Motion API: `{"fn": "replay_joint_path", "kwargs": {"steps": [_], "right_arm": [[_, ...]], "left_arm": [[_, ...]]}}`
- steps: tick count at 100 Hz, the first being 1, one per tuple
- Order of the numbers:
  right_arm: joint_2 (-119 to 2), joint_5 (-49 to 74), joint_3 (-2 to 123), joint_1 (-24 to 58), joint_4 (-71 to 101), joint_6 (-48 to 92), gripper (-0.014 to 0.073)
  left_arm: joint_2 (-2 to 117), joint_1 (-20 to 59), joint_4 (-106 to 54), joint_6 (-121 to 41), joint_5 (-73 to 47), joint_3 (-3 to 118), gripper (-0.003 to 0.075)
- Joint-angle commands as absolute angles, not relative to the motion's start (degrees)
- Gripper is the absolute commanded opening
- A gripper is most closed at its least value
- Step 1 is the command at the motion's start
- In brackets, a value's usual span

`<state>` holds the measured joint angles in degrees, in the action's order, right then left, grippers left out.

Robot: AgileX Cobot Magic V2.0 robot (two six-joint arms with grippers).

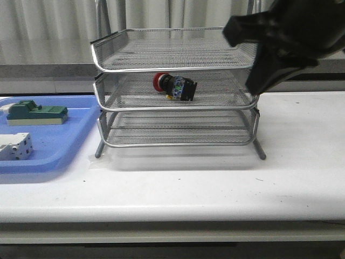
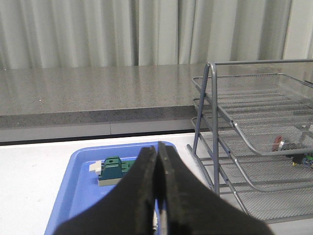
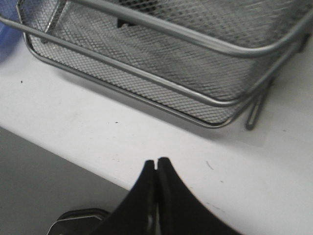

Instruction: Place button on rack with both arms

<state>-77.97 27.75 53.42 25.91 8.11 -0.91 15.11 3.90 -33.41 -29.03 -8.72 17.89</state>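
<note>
Button (image 1: 174, 86) lies on its side on the middle tier of the three-tier wire-mesh rack (image 1: 173, 54), red cap toward the robot's left, blue-and-yellow rear block toward the right. The rack stands on a white table (image 1: 215, 183), just beside a flat blue plastic tray (image 1: 70, 135) that holds a green block (image 1: 36, 113) and a white-grey block (image 1: 15, 147). Behind the table runs a grey speckled ledge (image 2: 98, 93), and pale pleated curtains (image 2: 122, 32) hang behind that. The left gripper (image 2: 157, 152) has its fingers pressed together with nothing between them, above the tray. The right gripper (image 3: 156, 164) is likewise closed and empty, above the table near the rack's front corner
</note>
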Motion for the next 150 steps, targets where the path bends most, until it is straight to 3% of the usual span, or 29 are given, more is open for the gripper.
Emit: {"fn": "replay_joint_path", "kwargs": {"steps": [1, 41, 90, 150], "right_arm": [[-71.9, 25.31, 53.05, 22.9, 6.71, -0.44, -0.0057], [-48.22, 25.58, 42.44, 11.91, 0.0, -0.44, -0.0057], [-18.34, 32.02, 31.27, 8.62, -0.59, -0.44, -0.0057], [-15.47, 36.94, 30.9, 8.62, -0.58, -0.39, -0.0057]], "left_arm": [[15.61, 3.71, -33.88, -28.47, -4.72, 19.65, -0.002], [15.61, 3.71, -33.88, -28.47, -4.72, 19.65, -0.002], [15.61, 3.71, -33.88, -28.47, -4.72, 19.65, -0.002], [15.61, 3.71, -33.88, -28.47, -4.72, 19.65, -0.002]]}}
